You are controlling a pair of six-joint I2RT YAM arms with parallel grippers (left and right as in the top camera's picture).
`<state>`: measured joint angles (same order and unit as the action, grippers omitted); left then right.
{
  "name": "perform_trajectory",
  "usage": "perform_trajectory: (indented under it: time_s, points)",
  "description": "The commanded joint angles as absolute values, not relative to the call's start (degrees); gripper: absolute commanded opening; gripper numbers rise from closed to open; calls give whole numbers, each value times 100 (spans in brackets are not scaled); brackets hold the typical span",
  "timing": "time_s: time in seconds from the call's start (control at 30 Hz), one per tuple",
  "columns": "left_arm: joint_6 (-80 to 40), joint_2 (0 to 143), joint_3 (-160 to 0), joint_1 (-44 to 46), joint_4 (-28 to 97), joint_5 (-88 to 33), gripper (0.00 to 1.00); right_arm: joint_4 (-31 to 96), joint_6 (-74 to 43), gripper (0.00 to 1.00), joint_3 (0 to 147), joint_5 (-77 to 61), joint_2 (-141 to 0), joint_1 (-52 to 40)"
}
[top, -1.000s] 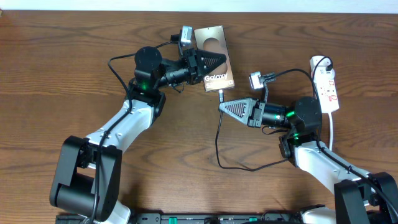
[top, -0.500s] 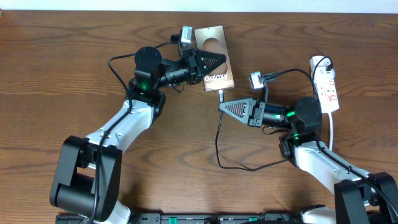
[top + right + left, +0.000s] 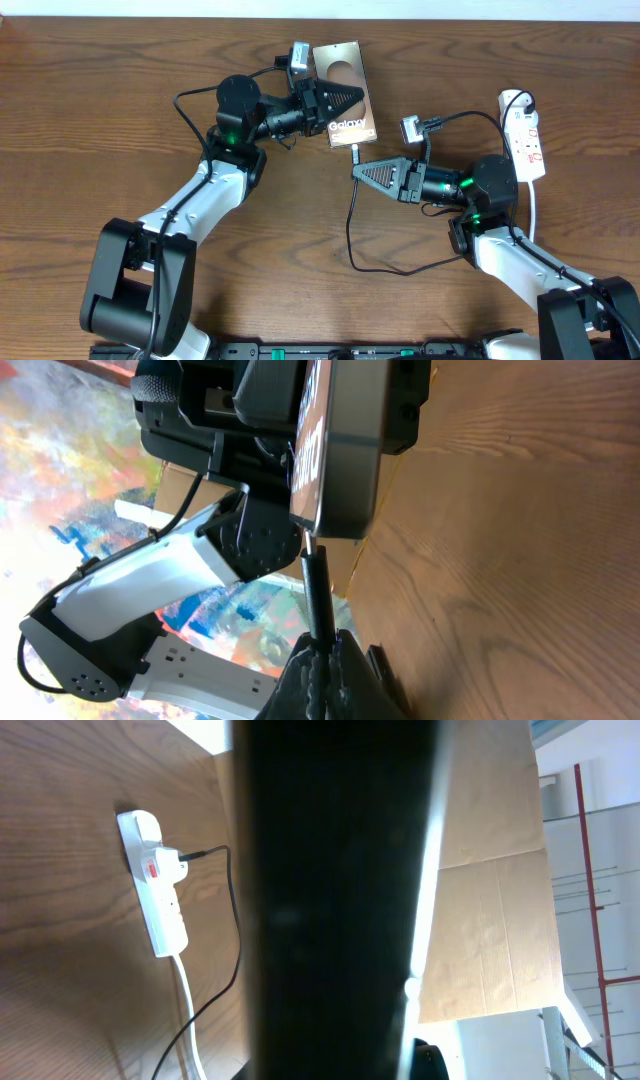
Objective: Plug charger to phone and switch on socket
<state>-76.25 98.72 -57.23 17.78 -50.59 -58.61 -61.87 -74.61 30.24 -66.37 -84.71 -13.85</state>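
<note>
The left end effector (image 3: 345, 100) is clenched on the phone (image 3: 338, 62). The right end effector (image 3: 356, 172) squeezes the charger (image 3: 349, 225) just beside the phone, with its tip (image 3: 312, 565) at the phone's short edge. A tilted tip could miss the hole and shove the phone. The socket (image 3: 527, 140) lies well apart from the phone.

Both arms are built from white-shelled tapering links (image 3: 190, 200) joined by round black joint housings (image 3: 238, 98), on which small green indicator lights (image 3: 231, 128) are lit. A black triangular ribbed left gripper (image 3: 362, 101) and a matching right gripper (image 3: 356, 172) are fitted. Small grey box-shaped wrist cameras (image 3: 411, 129) are mounted beside them, fed by thin black looped cables (image 3: 195, 93).
</note>
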Motion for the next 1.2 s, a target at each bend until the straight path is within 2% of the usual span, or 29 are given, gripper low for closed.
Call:
perform_trajectory:
  time_s: [0.0, 0.33, 1.17]
  points:
    - [-7575, 9808, -5835, 1765, -5164, -6001, 8, -6189, -7518, 1, 3026, -6545, -8466, -1350]
    - [-7572, 9808, -5835, 1774, -5164, -6005, 7, -5885, -7516, 1, 3026, -6501, -8466, -1350]
    - [-7441, 9808, -5835, 1669, -5199, -5955, 7, -6088, -7518, 1, 3026, -6847, -8466, -1358]
